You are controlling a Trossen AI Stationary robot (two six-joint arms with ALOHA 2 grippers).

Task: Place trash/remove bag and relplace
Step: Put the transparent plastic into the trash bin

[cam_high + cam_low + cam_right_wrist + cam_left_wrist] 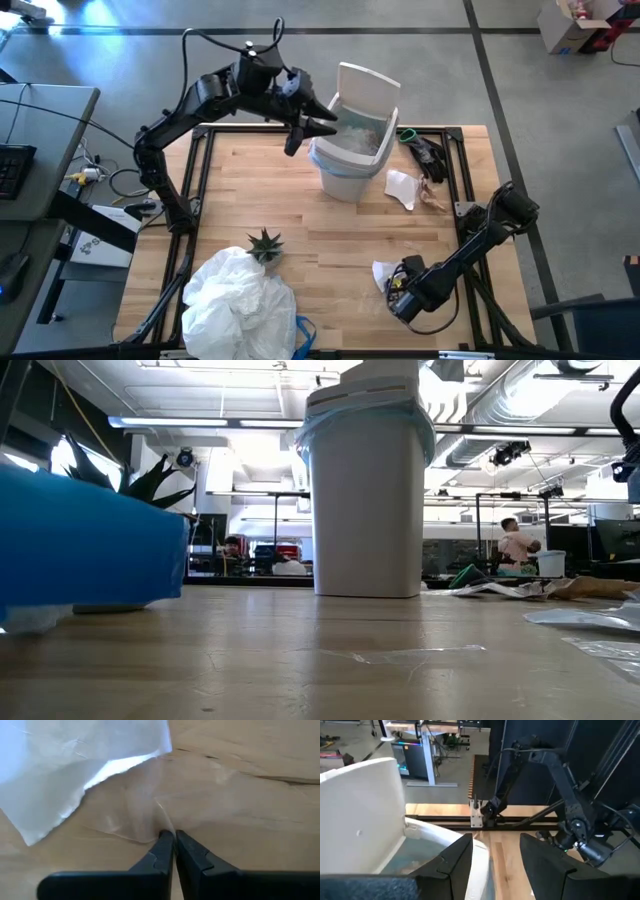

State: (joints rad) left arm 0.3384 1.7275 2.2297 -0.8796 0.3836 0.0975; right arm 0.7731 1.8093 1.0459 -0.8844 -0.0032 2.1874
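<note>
We find the right gripper (173, 838) low at the table's near right, fingers pinched together on a clear plastic wrapper (135, 815) lying flat beside a white paper scrap (75, 770). Farther back, the left gripper (318, 125) hovers over the white bin's (345, 170) rim, fingers apart, empty. The light-blue bag (420, 420) lines the bin.
</note>
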